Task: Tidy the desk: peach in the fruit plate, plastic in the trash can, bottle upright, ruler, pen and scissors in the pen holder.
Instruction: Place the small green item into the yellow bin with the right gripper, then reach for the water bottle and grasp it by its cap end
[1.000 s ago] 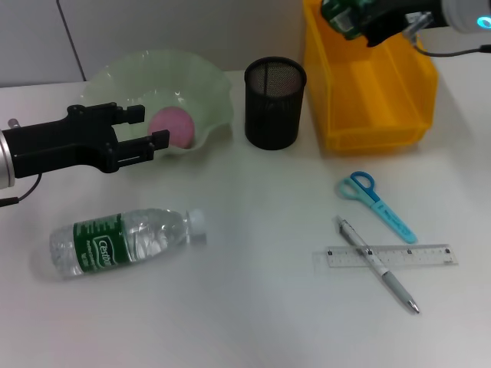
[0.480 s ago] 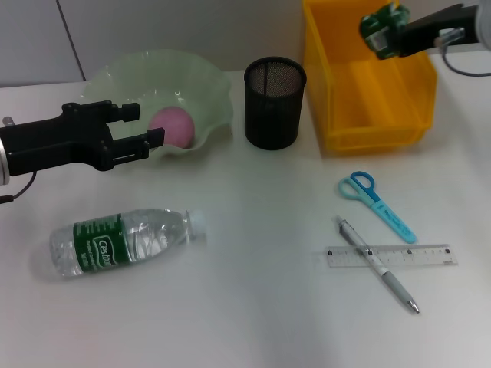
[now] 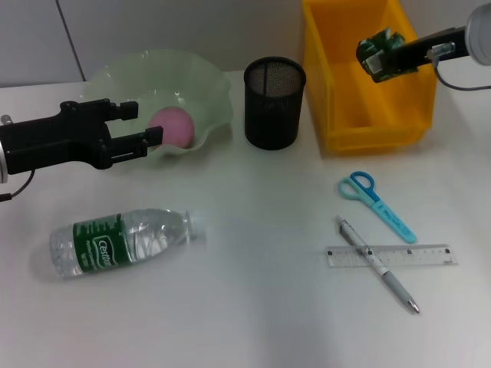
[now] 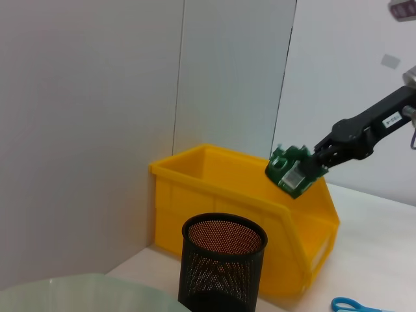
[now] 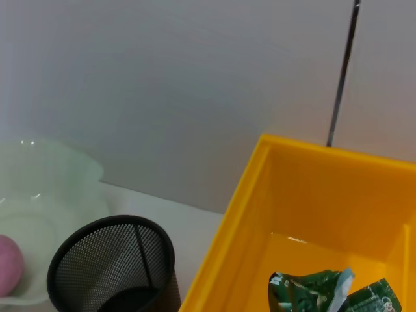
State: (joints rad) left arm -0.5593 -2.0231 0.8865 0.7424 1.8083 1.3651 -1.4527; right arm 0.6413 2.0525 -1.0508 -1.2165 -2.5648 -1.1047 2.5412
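Note:
The pink peach (image 3: 173, 125) lies in the pale-green fruit plate (image 3: 196, 77). My left gripper (image 3: 142, 124) hovers open just left of the peach, nothing between its fingers. Over the yellow trash can (image 3: 364, 115), my right gripper (image 3: 397, 55) is shut on a crumpled green plastic wrapper (image 3: 377, 55); the same wrapper (image 4: 290, 171) shows above the trash can (image 4: 221, 195) in the left wrist view. The bottle (image 3: 123, 241) lies on its side on the desk (image 3: 253, 307). Scissors (image 3: 376, 201), pen (image 3: 376, 263) and ruler (image 3: 418, 255) lie at the right, the pen crossing the ruler. The black pen holder (image 3: 275, 103) stands between plate and can.
The right wrist view looks down on the plastic (image 5: 322, 292) inside the trash can's (image 5: 260, 195) outline, with the pen holder (image 5: 114, 260) and the peach (image 5: 10, 263) beside it. A grey wall backs the desk.
My right gripper has carried the plastic to the right and lower over the trash can. My left gripper has drawn back slightly to the left, away from the peach.

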